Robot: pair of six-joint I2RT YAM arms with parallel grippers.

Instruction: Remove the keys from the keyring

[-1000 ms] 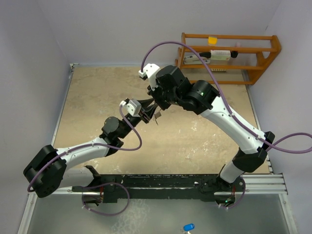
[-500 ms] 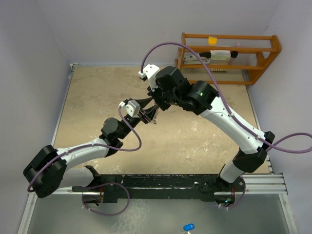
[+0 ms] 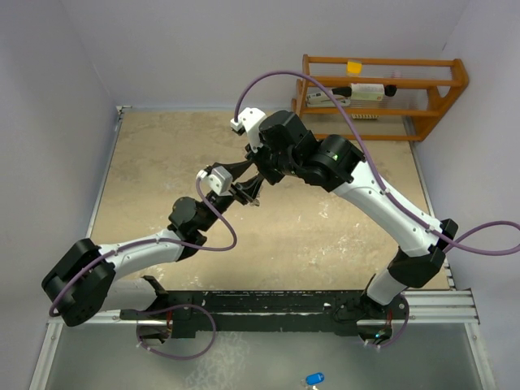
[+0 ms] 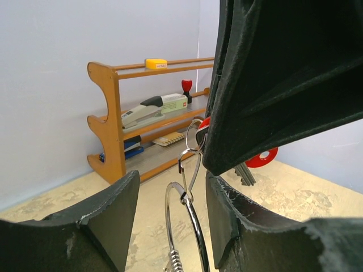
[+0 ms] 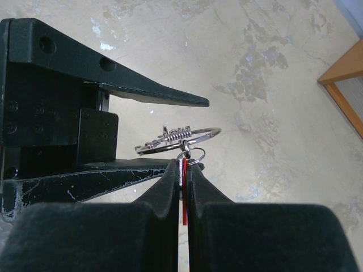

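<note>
— Keyring (image 5: 177, 136): where is it found?
— Between the parted fingers of the left gripper (image 4: 173, 192), ungripped. The red key (image 5: 182, 195) hung on it is clamped by the closed right gripper (image 5: 182, 163).

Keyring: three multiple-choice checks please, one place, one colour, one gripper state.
1. The keyring is: A on the table; B on the rack; C aloft between the fingers of the left gripper.
2. The tag in the right gripper is: A red; B blue; C green.
3. The right gripper is: A open; B shut on the tag; C unseen.
C, it hangs between the spread fingers; A, red shows between the pads; B, both fingers press the tag.
</note>
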